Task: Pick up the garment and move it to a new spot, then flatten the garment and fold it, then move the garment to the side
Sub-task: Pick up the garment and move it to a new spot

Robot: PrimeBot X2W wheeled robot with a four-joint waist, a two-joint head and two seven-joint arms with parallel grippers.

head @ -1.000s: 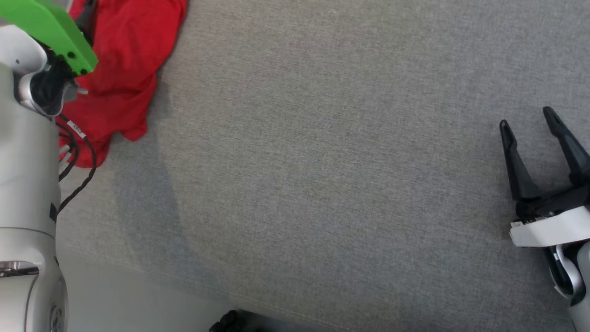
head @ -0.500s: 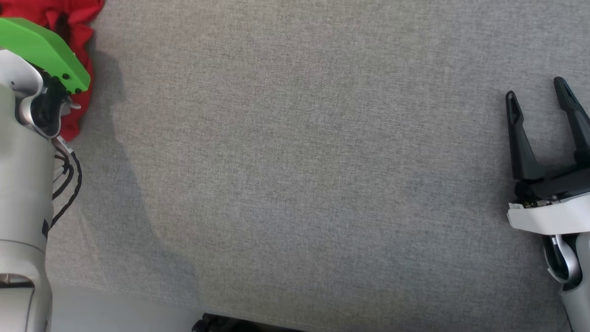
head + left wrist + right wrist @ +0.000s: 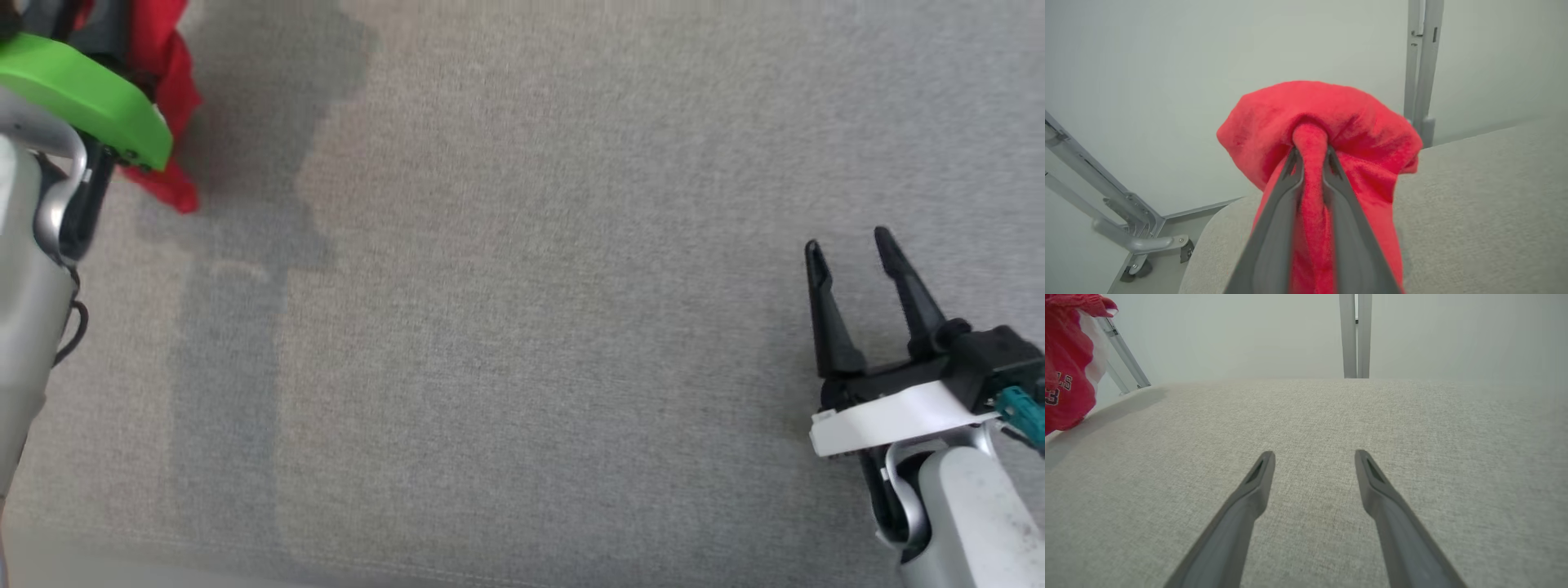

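Grey tabletop [image 3: 522, 343]. Above its far left corner: red garment [image 3: 1339, 118], pinched in left pincer [image 3: 1310, 155]. Above its right side: right pincer [image 3: 853, 249], wide, empty. Soft, light, limp; best taken at hems.

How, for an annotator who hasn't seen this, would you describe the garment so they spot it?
Start at the wide grey fabric surface and look to its far left. There the left gripper pinches a bunched garment. It is the only bright red thing, with dark lettering.

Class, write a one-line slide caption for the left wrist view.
Left gripper shut on a bunched fold of the red garment, held above the grey fabric surface.
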